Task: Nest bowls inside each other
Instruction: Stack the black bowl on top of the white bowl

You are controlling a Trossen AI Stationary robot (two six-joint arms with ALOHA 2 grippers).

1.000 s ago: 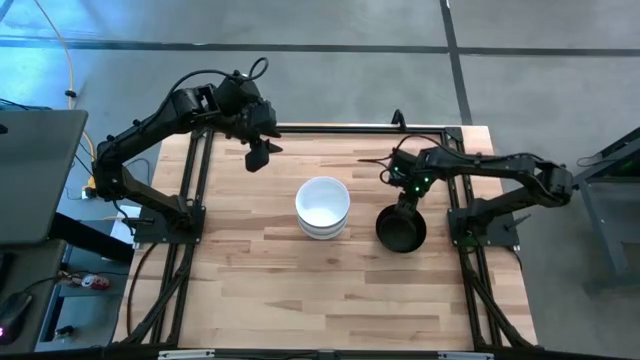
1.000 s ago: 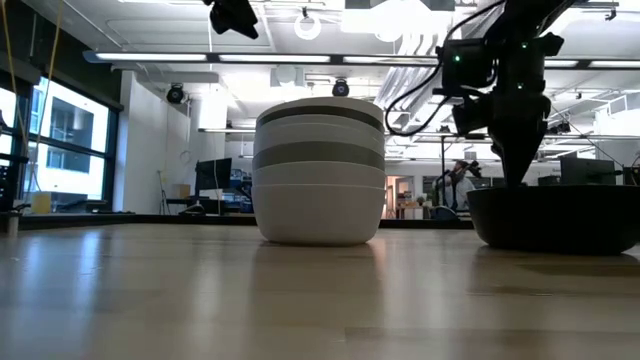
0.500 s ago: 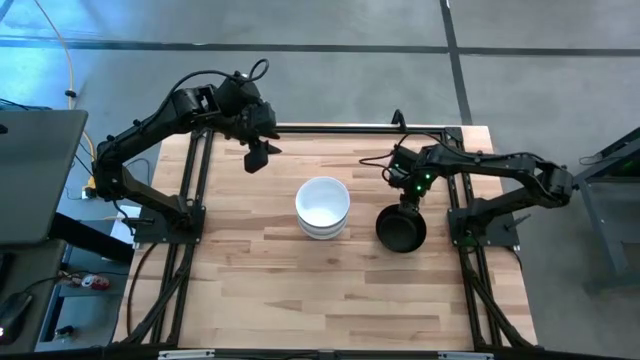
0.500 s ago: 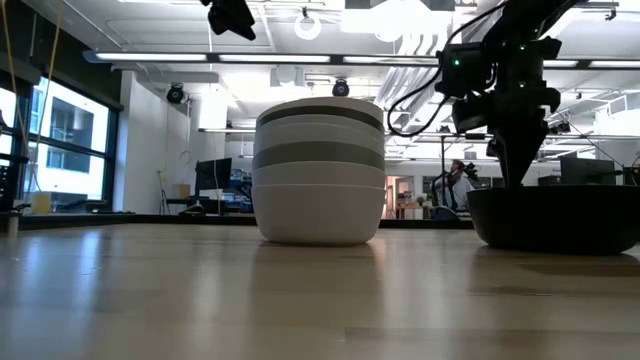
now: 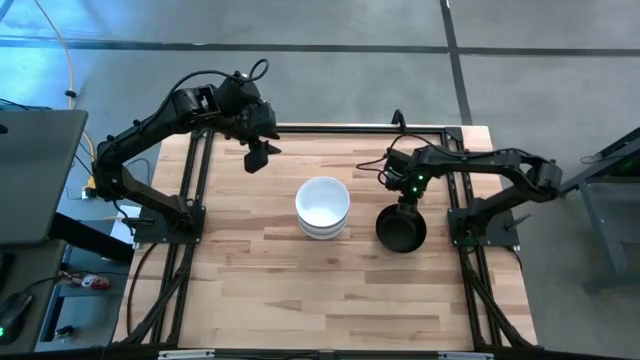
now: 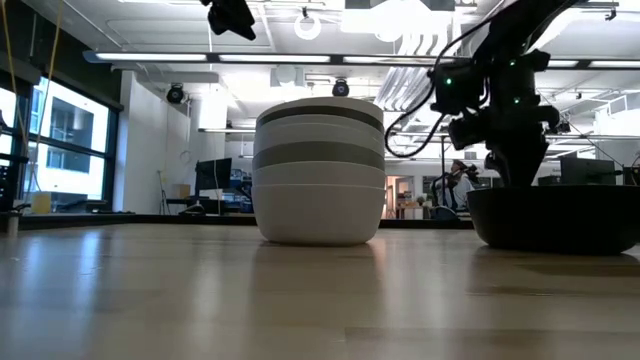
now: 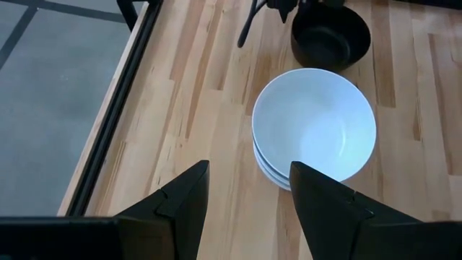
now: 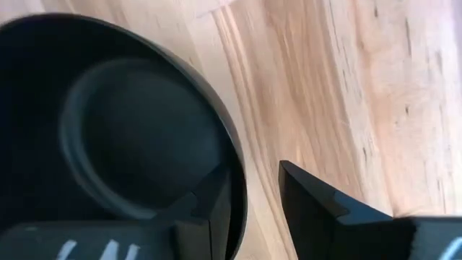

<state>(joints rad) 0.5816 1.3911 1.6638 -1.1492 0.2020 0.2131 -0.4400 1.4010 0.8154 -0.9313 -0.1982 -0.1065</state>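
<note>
A stack of nested bowls [image 5: 322, 207] rests on its base at the table's middle, a glossy white bowl on top; the low view shows white and grey rims layered in the stack [image 6: 320, 170]. The black bowl [image 5: 400, 230] sits upright on the table to the stack's right. My right gripper [image 5: 406, 204] is open at the black bowl's far rim, pointing down, one finger inside and one outside. My left gripper [image 5: 257, 157] is open and raised, far-left of the stack [image 7: 314, 123]. My right gripper [image 8: 254, 180] stands astride the black bowl's far rim [image 8: 238, 189], coming from above. The inner finger [image 8: 215, 206] is close against the inner wall, and bare wood shows between the rim and the outer finger [image 8: 310, 206]. Whether a finger touches the bowl, I cannot tell.
Black frame rails [image 5: 340, 130] run along the table's far edge and both sides. The wooden tabletop [image 5: 300, 290] lies bare toward the near edge. A dark flat panel sits off the table's left side.
My right gripper has come down a little over the black bowl's far rim, with its wrist tipping and its elbow drawing in. Both the black bowl and the stack have stayed in place.
</note>
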